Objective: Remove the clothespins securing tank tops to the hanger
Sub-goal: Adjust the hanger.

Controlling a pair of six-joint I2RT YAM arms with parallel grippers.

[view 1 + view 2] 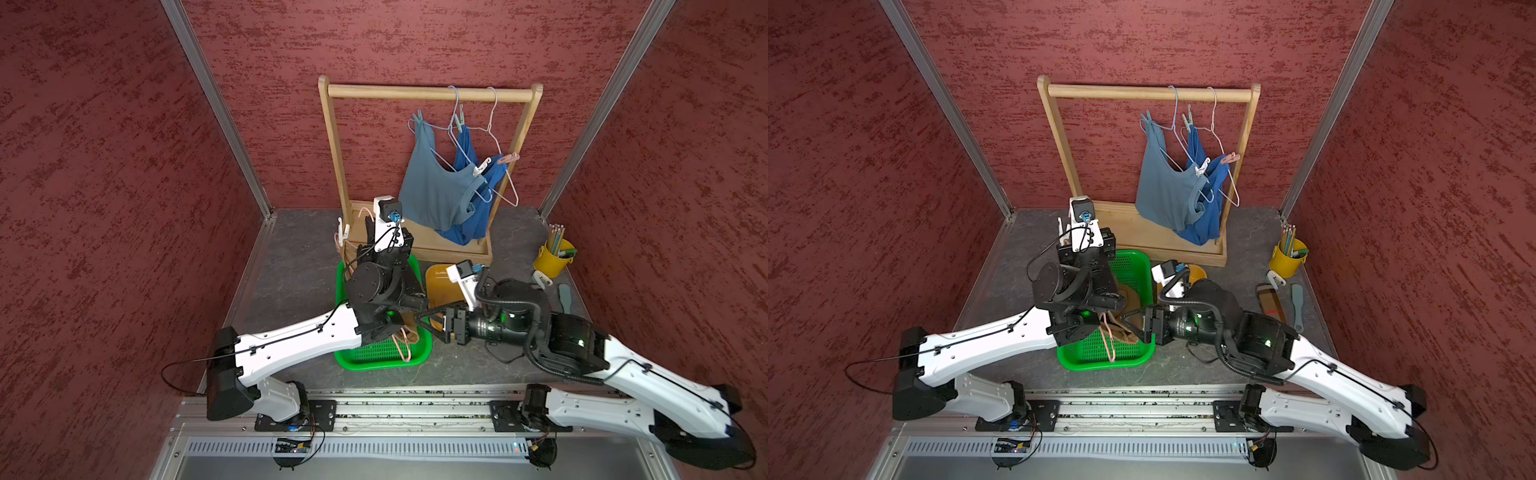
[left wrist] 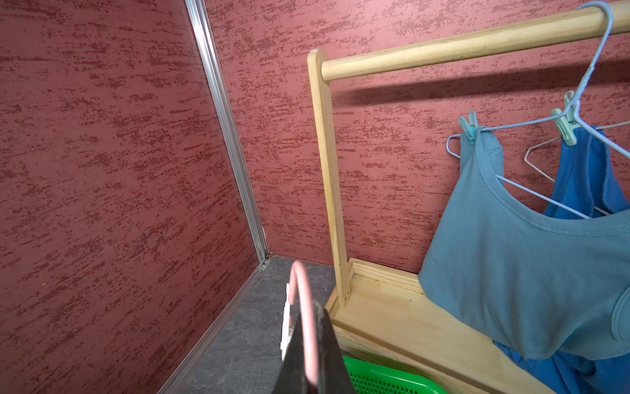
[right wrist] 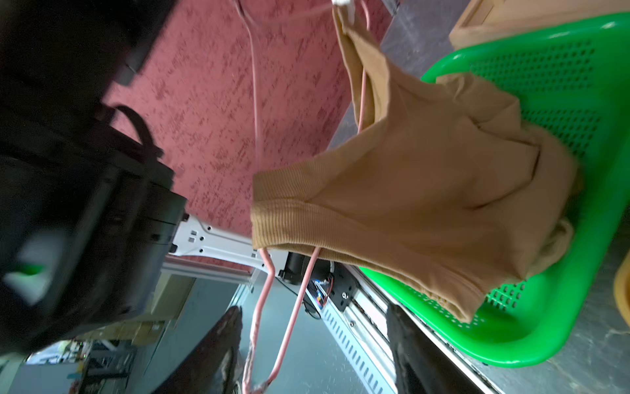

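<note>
While my right gripper [image 3: 313, 308] stands open with the lower wire of the pink hanger [image 3: 260, 300] between its fingers, it holds nothing. My left gripper [image 2: 312, 341] is clamped on that hanger's hook. The tan top [image 3: 426, 191] hangs from it, its hem sagging into the green basket [image 3: 511, 351]. A white clothespin [image 2: 285, 327] sits near the hook. It is light, rigid and sprung, so I judge it needs squeezing at the tail ends; the fabric is limp. Beyond, teal clothespins [image 2: 468, 126] hold the grey-blue top [image 1: 436, 191] and royal blue top [image 1: 467, 145] on the rack [image 1: 428, 92].
</note>
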